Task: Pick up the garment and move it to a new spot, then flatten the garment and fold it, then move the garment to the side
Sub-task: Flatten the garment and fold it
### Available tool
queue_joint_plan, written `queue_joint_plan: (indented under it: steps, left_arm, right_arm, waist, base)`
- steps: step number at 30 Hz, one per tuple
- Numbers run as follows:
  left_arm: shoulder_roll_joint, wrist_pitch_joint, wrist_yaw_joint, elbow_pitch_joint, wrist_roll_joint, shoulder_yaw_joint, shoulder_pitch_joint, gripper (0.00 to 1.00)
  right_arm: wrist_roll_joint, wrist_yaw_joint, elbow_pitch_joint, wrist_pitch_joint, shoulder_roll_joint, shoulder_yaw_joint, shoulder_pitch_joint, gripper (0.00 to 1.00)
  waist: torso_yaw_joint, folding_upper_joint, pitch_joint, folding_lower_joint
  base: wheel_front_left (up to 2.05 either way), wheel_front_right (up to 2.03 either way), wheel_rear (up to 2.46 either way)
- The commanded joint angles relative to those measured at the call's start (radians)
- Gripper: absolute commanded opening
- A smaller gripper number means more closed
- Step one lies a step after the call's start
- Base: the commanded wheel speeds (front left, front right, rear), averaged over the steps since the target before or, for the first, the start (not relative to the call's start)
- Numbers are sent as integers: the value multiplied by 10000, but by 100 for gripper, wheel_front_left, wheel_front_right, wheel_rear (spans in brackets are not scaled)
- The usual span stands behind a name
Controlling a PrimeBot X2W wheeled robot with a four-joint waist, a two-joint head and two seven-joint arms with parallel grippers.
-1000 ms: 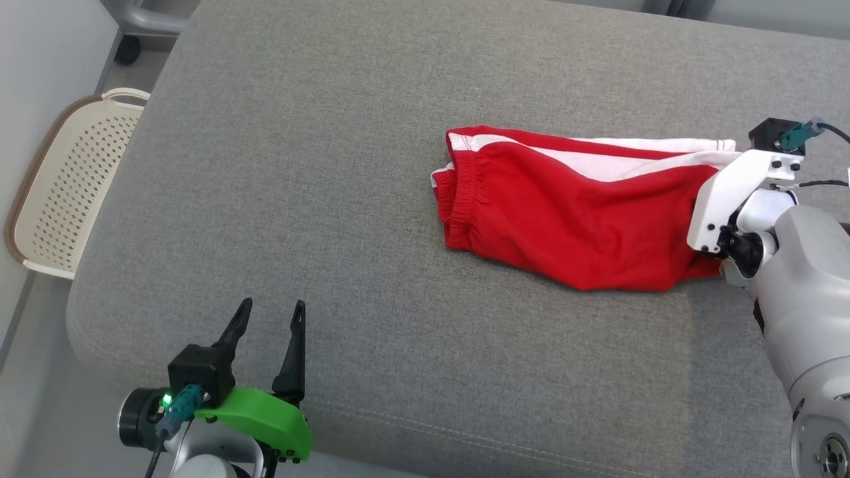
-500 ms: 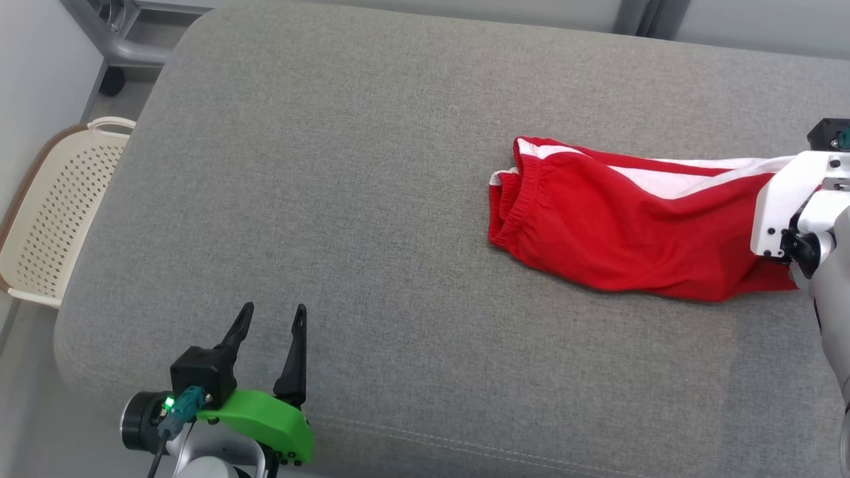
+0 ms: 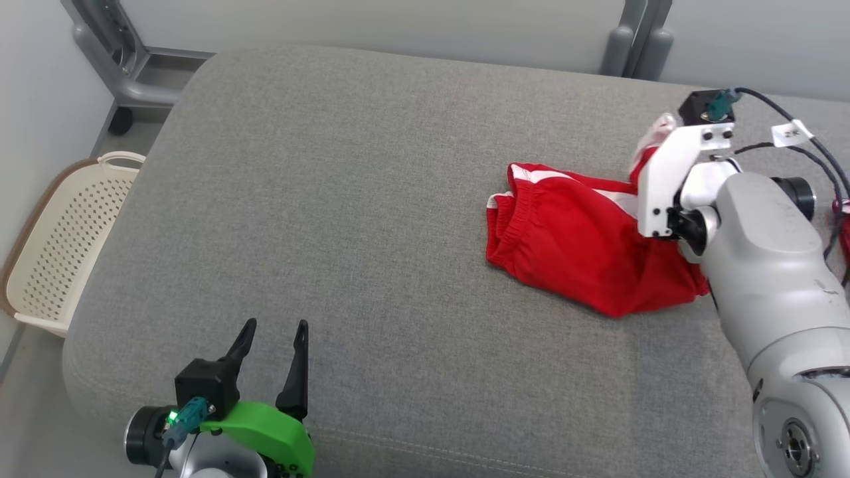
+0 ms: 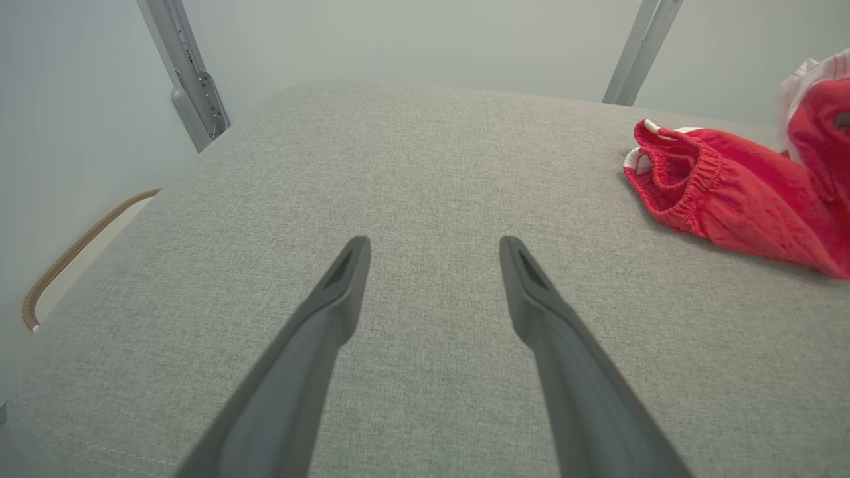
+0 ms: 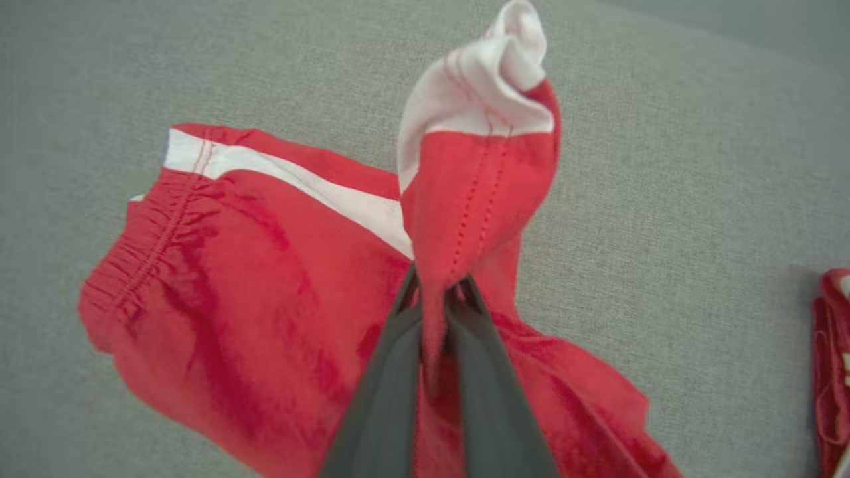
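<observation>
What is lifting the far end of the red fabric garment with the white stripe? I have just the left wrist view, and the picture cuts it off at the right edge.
Observer: The right gripper, shut on the red fabric garment with the white stripe; it pinches a stitched hem corner, which stands up above the rest.
Operator: Anything else lying over there?
Observer: Yes, a second red cloth item lies on the grey fabric cushion, apart from the held garment.
Operator: And the brown curved rim at my left?
Observer: It belongs to a cream perforated plastic basket down beside the cushion's left end.
</observation>
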Motion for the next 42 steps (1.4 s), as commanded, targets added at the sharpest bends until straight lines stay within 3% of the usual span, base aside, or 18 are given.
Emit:
queue_joint_plan:
  steps: [1,10,28,29,30,35,42]
  left_arm:
    - [50,6,21,-25,-70,-28,109,100]
    - [-51,100,-88,-11,-62,-290,156,100]
    - [-200,50,-117,28,-6,-624,141,100]
    - [-204,39,-117,31,-5,-635,128,100]
    - [-204,37,-111,36,-9,-636,116,100]
    - [-199,13,-29,89,-91,-586,136,100]
    - [-70,-70,50,91,-162,-446,139,100]
  right_arm:
    - [174,-16,62,-25,155,232,-152,0]
    - [838,-16,375,-101,647,978,-19,0]
    - [845,-16,709,-281,538,842,299,0]
    - [878,-16,715,-324,557,806,303,31]
    - [927,-16,722,-347,576,774,297,100]
    - [1153,-16,686,-641,630,883,52,100]
    - [1521,-16,313,-1512,350,1284,-303,100]
  waist:
    - [99,0,-182,0]
    - [755,0,-298,0]
    - [1894,0,-61,0]
    - [1912,0,-45,0]
    - [1922,0,-26,0]
    - [1791,0,-48,0]
    - [1069,0,-378,0]
  base:
    - [0,0,0]
    - [0,0,0]
    - [0,0,0]
    - [0,0,0]
    - [0,0,0]
    - [0,0,0]
    - [0,0,0]
